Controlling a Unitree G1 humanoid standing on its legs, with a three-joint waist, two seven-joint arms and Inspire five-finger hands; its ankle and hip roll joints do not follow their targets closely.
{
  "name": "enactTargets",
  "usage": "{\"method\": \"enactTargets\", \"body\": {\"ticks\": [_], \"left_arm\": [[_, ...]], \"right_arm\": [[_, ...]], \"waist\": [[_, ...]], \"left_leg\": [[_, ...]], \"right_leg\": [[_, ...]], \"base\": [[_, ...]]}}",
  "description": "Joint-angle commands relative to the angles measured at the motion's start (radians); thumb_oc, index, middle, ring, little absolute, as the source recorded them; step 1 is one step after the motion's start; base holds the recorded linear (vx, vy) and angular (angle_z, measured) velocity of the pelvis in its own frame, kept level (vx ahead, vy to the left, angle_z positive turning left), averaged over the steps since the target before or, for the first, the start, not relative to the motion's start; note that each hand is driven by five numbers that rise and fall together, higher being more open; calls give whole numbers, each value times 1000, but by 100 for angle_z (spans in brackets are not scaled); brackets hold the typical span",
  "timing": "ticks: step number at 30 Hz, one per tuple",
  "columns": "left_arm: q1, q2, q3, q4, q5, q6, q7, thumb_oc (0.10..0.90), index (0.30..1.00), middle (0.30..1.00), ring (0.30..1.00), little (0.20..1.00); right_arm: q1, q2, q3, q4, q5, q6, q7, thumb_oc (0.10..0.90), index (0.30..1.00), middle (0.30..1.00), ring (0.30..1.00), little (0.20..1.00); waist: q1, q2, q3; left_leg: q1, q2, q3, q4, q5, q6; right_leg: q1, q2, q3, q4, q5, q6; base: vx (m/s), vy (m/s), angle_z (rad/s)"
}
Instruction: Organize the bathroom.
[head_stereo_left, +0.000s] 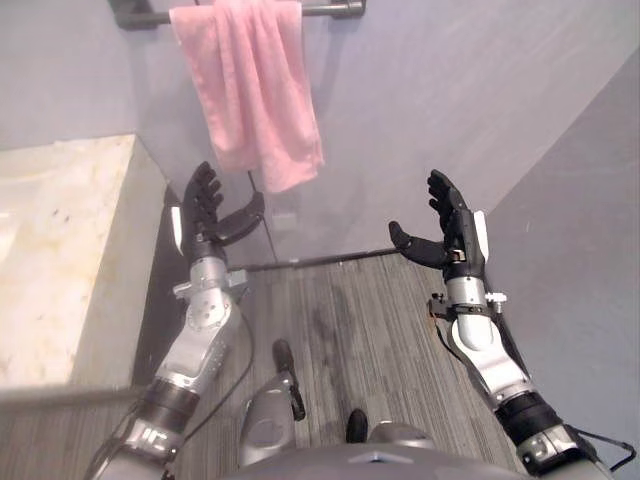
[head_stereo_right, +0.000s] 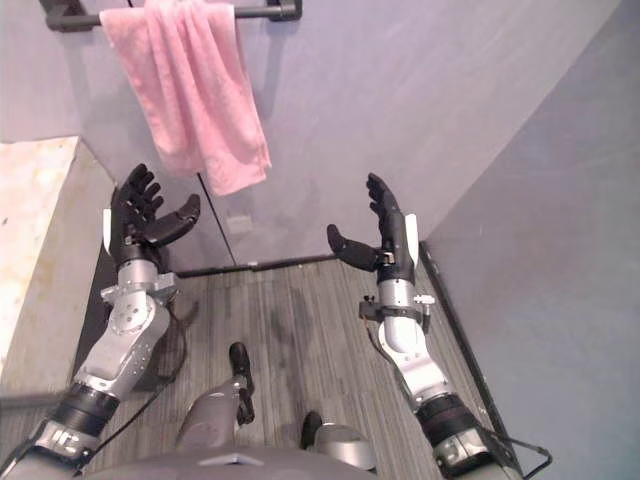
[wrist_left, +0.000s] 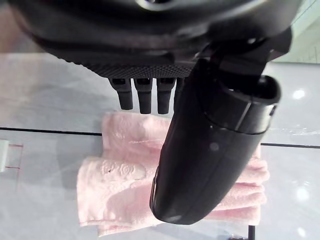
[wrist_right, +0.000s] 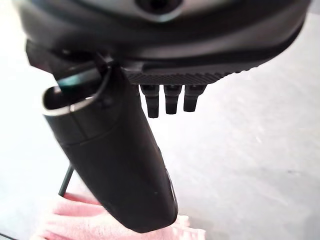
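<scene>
Pink terry towel draped over dark metal wall bar, 12 o'clock. Left hand at 10 o'clock, right hand at 2 o'clock: fingers spread, empty.

One pink towel, one towel bar, one counter.

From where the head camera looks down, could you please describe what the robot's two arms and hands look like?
Both arms are silver-grey metal with rounded joint housings and black bands near the elbows. The left hand and right hand are dark, almost black, with slim segmented fingers and a thick thumb. Each hand bears a white strip along its outer edge. The palms show a fine ribbed texture up close.
</scene>
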Motion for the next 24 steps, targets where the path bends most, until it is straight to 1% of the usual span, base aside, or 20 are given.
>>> {"method": "enactTargets", "body": {"ticks": [1,2,3,4,5,6,7,8,10,11,12,13,14,15,17,19,20,22,24], "left_arm": [[-43,27,31,-135,134,-138,21,800,900,900,900,900],[-44,26,28,-141,120,-136,12,800,900,900,900,900],[-44,18,17,-151,80,-129,-32,800,900,900,900,900],[-51,18,2,-151,74,-127,-50,800,900,900,900,900],[-54,17,-5,-149,76,-132,-63,800,900,900,900,900],[-59,14,-20,-152,88,-139,-88,800,900,900,900,900],[-65,13,-40,-159,96,-131,-88,800,900,900,900,900],[-71,13,-53,-163,98,-121,-83,800,900,900,900,900],[-89,9,-78,-170,63,-95,-82,800,900,900,900,900],[-97,8,-89,-170,60,-98,-77,800,900,900,900,900],[-97,8,-90,-170,61,-99,-76,800,900,900,900,900],[-111,19,-110,-170,32,-109,-93,800,900,900,900,900],[-112,17,-116,-173,28,-111,-97,800,900,900,900,900],[-109,11,-121,-177,51,-119,-95,800,900,900,900,900],[-112,16,-133,-176,50,-127,-80,800,900,900,900,900],[-105,10,-132,-177,46,-130,-84,800,900,900,900,900],[-101,9,-130,-179,38,-137,-91,800,900,900,900,900],[-80,10,-127,-203,44,-133,-115,800,900,900,900,900],[-77,12,-131,-209,35,-127,-117,800,900,900,900,900]], "right_arm": [[-145,-25,2,-177,-47,-100,-48,800,900,900,900,900],[-153,-25,4,-189,-44,-92,-58,800,900,900,900,900],[-165,-17,11,-216,-49,-85,-63,800,900,900,900,900],[-172,-11,17,-221,-63,-87,-71,800,900,900,900,900],[-176,-8,19,-223,-66,-89,-72,800,900,900,900,900],[-180,-1,22,-235,-62,-83,-68,800,900,900,900,900],[-185,6,30,-241,-62,-74,-75,800,900,900,900,900],[-192,12,36,-241,-71,-70,-85,800,900,900,900,900],[-216,32,54,-251,-94,-53,-91,800,900,900,900,900],[-227,36,69,-262,-105,-42,-92,800,900,900,900,900],[-228,37,71,-263,-103,-40,-87,800,900,900,900,900],[-217,20,70,-278,-99,-38,-94,800,900,900,900,900],[-212,10,70,-286,-86,-41,-94,800,900,900,900,900],[-219,1,78,-288,-62,-35,-76,800,900,900,900,900],[-240,0,88,-279,-26,-25,-44,800,900,900,900,900],[-267,3,100,-264,-8,-2,-5,800,900,900,900,900],[-279,1,103,-259,22,4,22,800,900,900,900,900],[-308,4,103,-238,119,38,68,800,900,900,900,900],[-312,12,104,-222,169,43,92,800,900,900,900,900]], "waist": [[23,18,-119],[24,15,-127],[24,7,-142],[24,21,-152],[23,22,-157],[21,26,-164],[19,28,-171],[18,29,-175],[19,28,-183],[14,25,-183],[12,25,-183],[0,16,-173],[-4,15,-168],[-4,10,-160],[0,1,-159],[12,-8,-158],[16,-11,-157],[34,-21,-162],[40,-23,-165]], "left_leg": [[-9,-18,-1,-29,103,-14],[11,-27,3,-43,76,1],[70,-51,19,-77,4,38],[92,-48,24,-93,-18,51],[104,-51,23,-102,-25,57],[118,-54,14,-112,-34,63],[127,-60,0,-120,-41,65],[132,-62,-10,-123,-46,64],[148,-67,-28,-123,-50,55],[164,-68,-34,-123,-56,42],[167,-67,-36,-123,-57,40],[158,-79,-57,-113,-72,39],[145,-77,-66,-107,-72,40],[143,-76,-79,-103,-75,40],[142,-78,-92,-104,-81,38],[142,-78,-106,-103,-78,28],[143,-78,-112,-103,-79,27],[145,-81,-135,-103,-86,24],[144,-81,-142,-107,-86,21]], "right_leg": [[-36,38,-51,205,-101,28],[-37,30,-49,237,-99,43],[-64,-17,-60,351,-70,90],[-85,-25,-64,411,-64,105],[-98,-33,-64,437,-62,113],[-121,-50,-61,489,-48,130],[-147,-69,-57,510,-39,144],[-156,-80,-59,503,-37,148],[-153,-112,-88,379,-44,143],[-142,-124,-120,219,-32,128],[-137,-123,-124,200,-26,126],[-145,-98,-84,162,-18,116],[-160,-77,-62,175,-15,108],[-174,-70,-60,165,-2,103],[-167,-68,-66,130,9,94],[-159,-65,-73,97,26,85],[-155,-64,-76,87,31,83],[-147,-60,-93,61,39,71],[-143,-59,-99,47,43,69]], "base": [[358,76,-39],[289,106,-31],[324,129,-19],[283,120,-8],[190,63,-8],[187,37,-5],[183,18,1],[151,-31,4],[93,-104,0],[37,-124,-2],[15,-195,-2],[-10,-157,-1],[-26,-198,35],[-23,-132,80],[4,-111,90],[12,-101,20],[18,-110,-5],[22,-112,10],[22,-82,14]]}}
